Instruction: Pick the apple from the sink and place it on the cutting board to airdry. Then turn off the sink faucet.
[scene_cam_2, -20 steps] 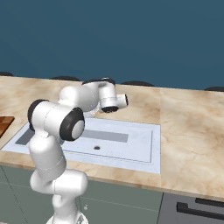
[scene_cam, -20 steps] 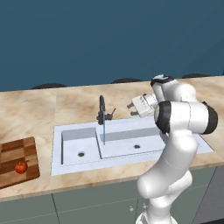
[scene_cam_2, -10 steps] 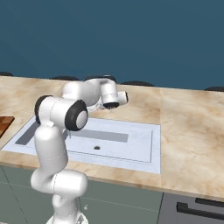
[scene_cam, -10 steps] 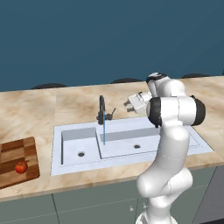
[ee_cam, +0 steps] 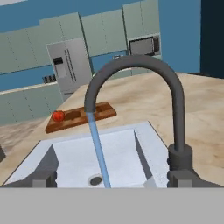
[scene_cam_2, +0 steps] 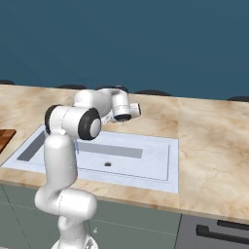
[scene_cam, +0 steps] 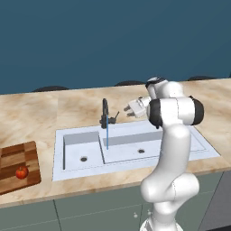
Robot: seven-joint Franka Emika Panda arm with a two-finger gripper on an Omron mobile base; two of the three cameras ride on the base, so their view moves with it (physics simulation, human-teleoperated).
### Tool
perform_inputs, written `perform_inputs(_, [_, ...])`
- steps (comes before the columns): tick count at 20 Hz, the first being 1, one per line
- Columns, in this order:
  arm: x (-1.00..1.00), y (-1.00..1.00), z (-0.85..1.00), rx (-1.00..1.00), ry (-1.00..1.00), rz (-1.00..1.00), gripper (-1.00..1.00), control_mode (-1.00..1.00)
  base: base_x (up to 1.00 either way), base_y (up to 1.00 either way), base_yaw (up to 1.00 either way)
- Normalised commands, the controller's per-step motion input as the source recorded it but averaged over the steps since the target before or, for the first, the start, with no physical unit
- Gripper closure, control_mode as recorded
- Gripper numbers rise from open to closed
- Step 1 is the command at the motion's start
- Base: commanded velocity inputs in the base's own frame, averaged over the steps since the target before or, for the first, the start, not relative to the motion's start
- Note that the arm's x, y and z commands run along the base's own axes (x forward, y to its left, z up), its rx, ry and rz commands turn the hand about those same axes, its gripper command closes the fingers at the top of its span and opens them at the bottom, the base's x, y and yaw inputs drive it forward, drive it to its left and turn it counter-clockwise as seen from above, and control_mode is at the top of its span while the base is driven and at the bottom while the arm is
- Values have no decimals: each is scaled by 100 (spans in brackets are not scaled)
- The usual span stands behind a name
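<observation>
Water's running from the sink faucet (scene_cam: 105, 115) into the sink (scene_cam: 131, 149). The tool (scene_cam: 121, 113) sits just right of the faucet, holding nothing; can't tell how far it's open. Further off, the apple (scene_cam: 21, 172) rests on the cutting board (scene_cam: 13, 160) on the countertop (scene_cam: 45, 108).

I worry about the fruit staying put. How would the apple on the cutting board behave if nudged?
The apple looks small and round, so it would probably roll easily. The cutting board seems flat with no raised rim, so a nudge might send the fruit off. Its smooth skin could be slippery.
</observation>
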Motion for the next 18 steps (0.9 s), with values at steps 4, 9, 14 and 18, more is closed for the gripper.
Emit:
perform_inputs(4, [18,11,-21,0,0,0,-100,-100,0,0,0])
perform_inputs(9, [22,7,-11,0,0,0,-100,-100,0,0,0])
perform_inputs(14, [17,2,-12,0,0,0,-100,-100,0,0,0])
perform_inputs(18, [14,0,-15,0,0,0,-100,-100,0,0,0])
